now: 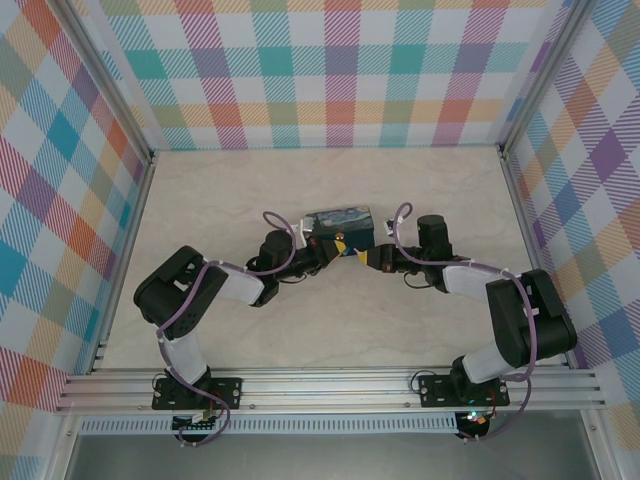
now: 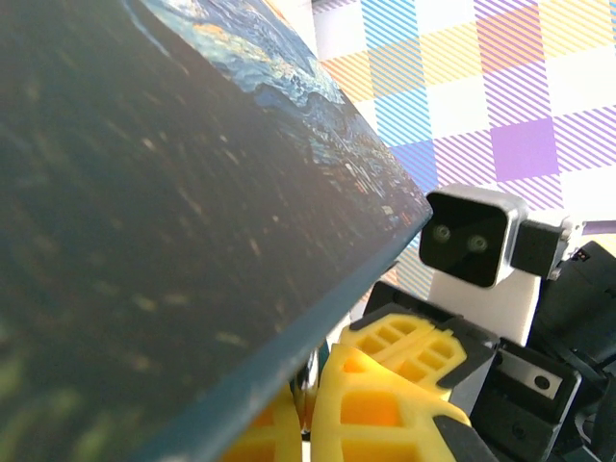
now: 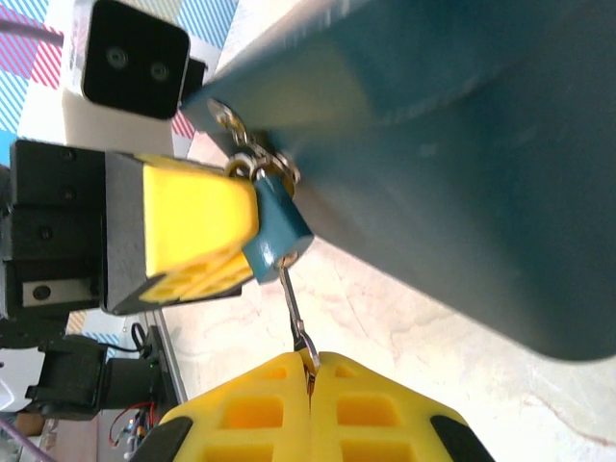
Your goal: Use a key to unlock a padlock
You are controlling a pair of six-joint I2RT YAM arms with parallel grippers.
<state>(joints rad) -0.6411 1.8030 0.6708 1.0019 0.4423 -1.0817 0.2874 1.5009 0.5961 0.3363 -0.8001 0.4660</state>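
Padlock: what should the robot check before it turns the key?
1. The key pinched in the right gripper: ok.
2. Key tip at the bottom of the padlock: ok.
3. Key pushed fully in: cannot tell.
4. The left gripper gripping the padlock: ok, its finger is against the side.
5. The shackle hooked through the latch of the tin: ok, looks closed.

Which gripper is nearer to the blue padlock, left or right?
Left. The left gripper grips the padlock body itself. The right gripper is apart from it, jaws shut on the key, whose tip meets the padlock.
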